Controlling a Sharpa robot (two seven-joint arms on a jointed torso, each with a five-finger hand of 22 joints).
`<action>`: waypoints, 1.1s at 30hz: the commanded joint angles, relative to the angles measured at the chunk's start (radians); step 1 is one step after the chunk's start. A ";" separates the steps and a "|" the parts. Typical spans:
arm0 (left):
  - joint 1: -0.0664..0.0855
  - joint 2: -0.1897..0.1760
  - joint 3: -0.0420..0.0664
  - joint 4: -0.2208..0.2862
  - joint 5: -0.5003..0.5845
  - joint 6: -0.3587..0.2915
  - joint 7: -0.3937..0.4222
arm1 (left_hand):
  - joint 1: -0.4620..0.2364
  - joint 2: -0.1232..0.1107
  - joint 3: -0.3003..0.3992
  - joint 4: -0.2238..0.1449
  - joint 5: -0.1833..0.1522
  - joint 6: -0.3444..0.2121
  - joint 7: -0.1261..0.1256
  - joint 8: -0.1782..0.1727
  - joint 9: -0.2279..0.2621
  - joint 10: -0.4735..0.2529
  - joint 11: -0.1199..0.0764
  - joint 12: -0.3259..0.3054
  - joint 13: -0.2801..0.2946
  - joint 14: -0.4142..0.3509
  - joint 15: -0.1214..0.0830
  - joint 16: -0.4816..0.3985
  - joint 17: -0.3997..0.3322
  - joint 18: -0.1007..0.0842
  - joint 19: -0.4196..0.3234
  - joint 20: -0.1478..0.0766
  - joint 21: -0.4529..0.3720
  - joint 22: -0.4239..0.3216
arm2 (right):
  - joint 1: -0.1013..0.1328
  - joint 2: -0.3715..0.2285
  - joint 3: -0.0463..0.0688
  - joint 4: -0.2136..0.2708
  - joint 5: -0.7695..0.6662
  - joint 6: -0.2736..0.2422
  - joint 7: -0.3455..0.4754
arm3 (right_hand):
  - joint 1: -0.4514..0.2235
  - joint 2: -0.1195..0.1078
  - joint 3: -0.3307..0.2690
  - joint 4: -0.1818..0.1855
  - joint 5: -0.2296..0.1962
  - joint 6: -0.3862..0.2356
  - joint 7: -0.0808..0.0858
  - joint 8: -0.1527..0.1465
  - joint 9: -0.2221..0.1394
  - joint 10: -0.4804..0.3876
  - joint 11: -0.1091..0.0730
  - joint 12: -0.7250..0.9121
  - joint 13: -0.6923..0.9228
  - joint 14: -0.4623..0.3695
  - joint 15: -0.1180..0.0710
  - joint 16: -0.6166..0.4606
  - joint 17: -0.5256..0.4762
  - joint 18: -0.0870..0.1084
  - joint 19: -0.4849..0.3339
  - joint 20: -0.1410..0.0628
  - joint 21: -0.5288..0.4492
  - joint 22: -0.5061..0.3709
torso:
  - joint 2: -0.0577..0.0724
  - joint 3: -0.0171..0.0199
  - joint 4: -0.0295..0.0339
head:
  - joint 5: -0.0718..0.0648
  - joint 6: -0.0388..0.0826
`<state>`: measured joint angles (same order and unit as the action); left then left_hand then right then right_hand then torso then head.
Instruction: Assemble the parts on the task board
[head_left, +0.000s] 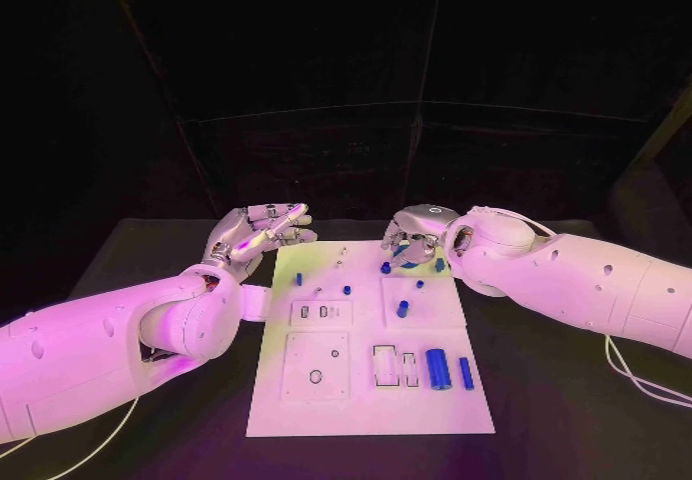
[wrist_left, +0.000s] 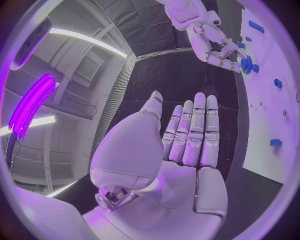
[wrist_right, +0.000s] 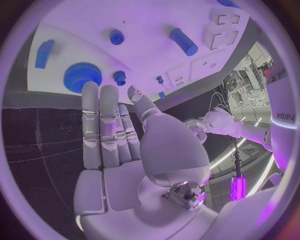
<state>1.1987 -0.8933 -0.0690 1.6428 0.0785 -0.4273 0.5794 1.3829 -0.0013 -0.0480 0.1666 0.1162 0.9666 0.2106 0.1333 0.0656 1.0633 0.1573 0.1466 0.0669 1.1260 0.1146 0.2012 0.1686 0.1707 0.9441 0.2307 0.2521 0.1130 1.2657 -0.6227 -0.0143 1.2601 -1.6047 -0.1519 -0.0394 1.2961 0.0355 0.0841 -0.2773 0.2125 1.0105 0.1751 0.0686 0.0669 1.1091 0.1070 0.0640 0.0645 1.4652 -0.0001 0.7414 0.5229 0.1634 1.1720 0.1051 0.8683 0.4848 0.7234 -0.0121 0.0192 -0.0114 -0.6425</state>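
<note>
Both hands hung over the far end of the white board (head_left: 289, 400). Off its left edge, the left hand (head_left: 257, 235) was flat and spread, holding nothing. The right hand (head_left: 415, 238) was nearer the work — fingertips down at the blue gear (wrist_right: 82, 76), seemingly touching it, though I couldn't tell whether it was gripped.

Magenta-violet light washes the whole scene, brightest on the white task board (head_left: 368, 340), which glares pale against the dim counter (head_left: 144, 250) and black backdrop. Both wrist views bend straight edges strongly toward their circular rims. Glowing ceiling strips (wrist_left: 87, 40) shine overhead, slightly blurred.
</note>
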 joint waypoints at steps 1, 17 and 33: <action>0.002 -0.001 0.001 0.004 -0.011 0.019 0.001 | 0.008 0.005 -0.002 -0.006 -0.005 -0.002 0.008 -0.003 -0.001 -0.002 0.005 -0.006 -0.001 0.001 0.001 -0.006 0.001 0.013 0.008 -0.002 0.007 0.000 | 0.003 0.005 0.001 -0.007 -0.037 0.046 -0.013 | 0.001 -0.007 0.006 0.000 -0.004 -0.008 0.001 -0.005 -0.001 -0.011 0.000 0.005 0.002 0.013 0.008 0.039 0.037 0.013 -0.001 0.001 0.034 0.037 | 0.008 0.0015 0.0012 | -0.001 0.001; 0.002 -0.001 0.001 0.004 -0.011 0.022 -0.002 | 0.007 0.007 -0.004 -0.009 -0.005 -0.005 0.010 -0.007 -0.002 -0.006 0.007 -0.011 -0.001 0.000 0.002 -0.009 0.003 0.013 0.010 -0.002 0.006 -0.001 | 0.003 0.035 0.000 -0.037 -0.040 0.075 0.002 | 0.000 0.019 0.050 0.001 -0.010 0.001 0.003 -0.004 0.000 0.005 0.001 0.009 -0.001 0.029 0.011 0.278 0.268 -0.021 0.056 0.007 0.247 0.295 | 0.015 0.0039 0.0026 | 0.007 -0.006; 0.002 -0.002 0.001 0.003 -0.011 0.025 -0.008 | 0.007 0.008 -0.004 -0.010 -0.005 -0.005 0.011 -0.008 -0.002 -0.007 0.008 -0.013 -0.001 0.000 0.002 -0.010 0.003 0.012 0.011 -0.002 0.006 -0.001 | 0.002 0.065 0.000 -0.074 -0.040 0.121 0.007 | -0.014 0.026 0.115 -0.001 -0.007 0.025 -0.002 -0.003 0.001 0.027 -0.004 0.007 -0.002 0.022 0.010 0.372 0.348 -0.031 0.064 0.008 0.326 0.385 | 0.019 0.0035 0.0027 | 0.011 -0.017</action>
<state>1.1991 -0.8945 -0.0688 1.6434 0.0761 -0.4169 0.5704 1.3868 0.0026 -0.0509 0.1639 0.1162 0.9629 0.2142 0.1280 0.0650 1.0595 0.1610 0.1391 0.0671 1.1259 0.1147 0.1972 0.1706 0.1702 0.9471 0.2277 0.2520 0.1132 1.2655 -0.5597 -0.0150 1.1877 -1.6379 -0.0564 -0.0403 1.2895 0.0559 0.1948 -0.2780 0.2039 1.0289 0.1717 0.0687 0.0669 1.1293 0.1018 0.0694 0.0643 1.4651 0.0072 1.1099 0.8697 0.1472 1.2333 0.1125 1.1918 0.8689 0.7413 -0.0084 0.0221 -0.0006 -0.6583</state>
